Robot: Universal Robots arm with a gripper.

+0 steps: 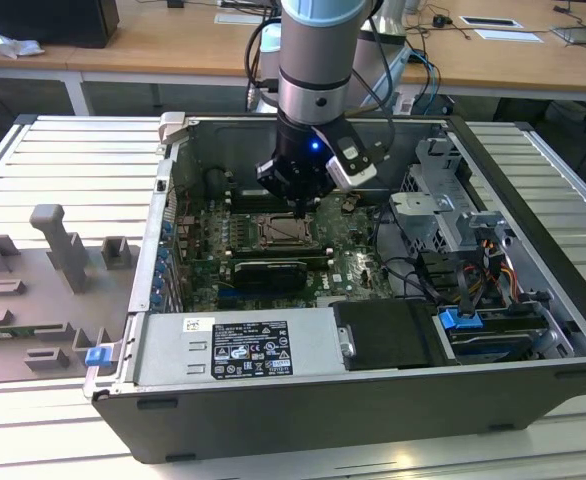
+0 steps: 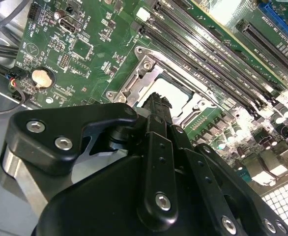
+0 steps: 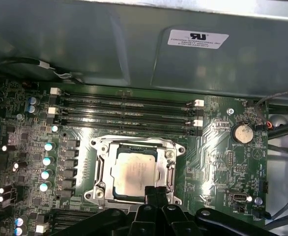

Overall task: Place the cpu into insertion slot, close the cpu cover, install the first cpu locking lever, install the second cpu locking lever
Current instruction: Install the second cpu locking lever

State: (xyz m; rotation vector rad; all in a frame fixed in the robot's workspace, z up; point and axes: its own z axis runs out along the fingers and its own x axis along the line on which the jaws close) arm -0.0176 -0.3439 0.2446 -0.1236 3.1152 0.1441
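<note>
My gripper (image 3: 155, 192) is clenched, empty, at the cpu cover (image 3: 169, 164) edge; first wrist view shows cpu (image 3: 134, 172) seated, cover down.

An open computer case (image 1: 533, 250) lies on a slatted table (image 1: 33, 160), grey fixture blocks (image 1: 58, 245) beside it.

The arm (image 1: 318, 60) hangs straight down, wrist vertical, its black end effector (image 1: 299, 205) pointing downward. In both wrist views the fingers (image 3: 156, 192) sit pressed together at the tips, with no gap between them
</note>
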